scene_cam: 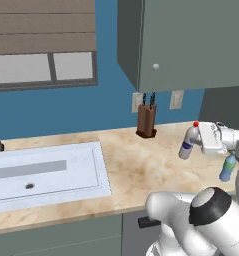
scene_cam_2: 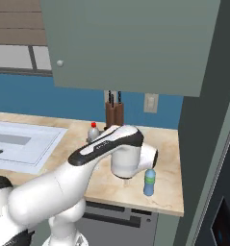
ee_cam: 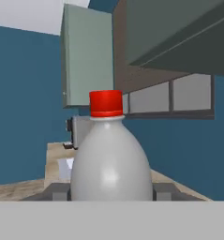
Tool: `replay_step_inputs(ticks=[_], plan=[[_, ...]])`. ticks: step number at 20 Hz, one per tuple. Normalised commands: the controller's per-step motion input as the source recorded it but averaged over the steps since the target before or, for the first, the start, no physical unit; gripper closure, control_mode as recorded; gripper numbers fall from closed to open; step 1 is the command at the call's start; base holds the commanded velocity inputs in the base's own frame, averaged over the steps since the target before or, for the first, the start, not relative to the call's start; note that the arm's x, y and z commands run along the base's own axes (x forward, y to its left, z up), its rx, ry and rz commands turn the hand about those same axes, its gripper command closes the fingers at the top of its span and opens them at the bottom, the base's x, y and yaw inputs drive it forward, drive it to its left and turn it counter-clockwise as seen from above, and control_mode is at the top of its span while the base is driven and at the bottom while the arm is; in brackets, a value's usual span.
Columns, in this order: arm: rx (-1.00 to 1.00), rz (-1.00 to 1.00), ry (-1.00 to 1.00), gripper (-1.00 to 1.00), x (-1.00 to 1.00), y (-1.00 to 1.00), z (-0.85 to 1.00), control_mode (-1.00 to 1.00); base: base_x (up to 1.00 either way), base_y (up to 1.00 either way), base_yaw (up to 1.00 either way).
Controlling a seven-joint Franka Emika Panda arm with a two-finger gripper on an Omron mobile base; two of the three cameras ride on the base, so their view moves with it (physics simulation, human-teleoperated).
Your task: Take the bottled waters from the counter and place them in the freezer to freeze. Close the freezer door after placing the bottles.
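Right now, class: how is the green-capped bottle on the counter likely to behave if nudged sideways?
The green-capped bottle stands upright, slim and tall for its base, so it would probably tip rather than slide. It sits near the counter front edge, so it might fall off. Once down, its round body would likely roll.

The counter [scene_cam: 136,165] is beige with marbled veining; its sink [scene_cam: 41,172] is pale grey-white. One bottle [scene_cam: 188,142] is whitish with a red cap and blue label. At its four o'clock, the other bottle [scene_cam: 227,168] is translucent blue-green, capped green. The knife block [scene_cam: 146,120] is dark brown, the wall [scene_cam: 66,110] blue.
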Motion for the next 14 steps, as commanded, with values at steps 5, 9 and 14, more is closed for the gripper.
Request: replay_step_inputs(ticks=[5, 9, 14], plan=[[0.03, -0.59, 0.2, 1.0, -0.43, -0.2, 0.3, -1.0, 0.0, 0.0, 0.0], [-0.05, -0.55, 0.11, 1.0, -0.54, -0.11, 0.0, -1.0, 0.0, 0.0, 0.0], [-0.15, -0.44, 0.0, 1.0, -0.27, -0.02, 0.11, -1.0, 0.0, 0.0, 0.0]])
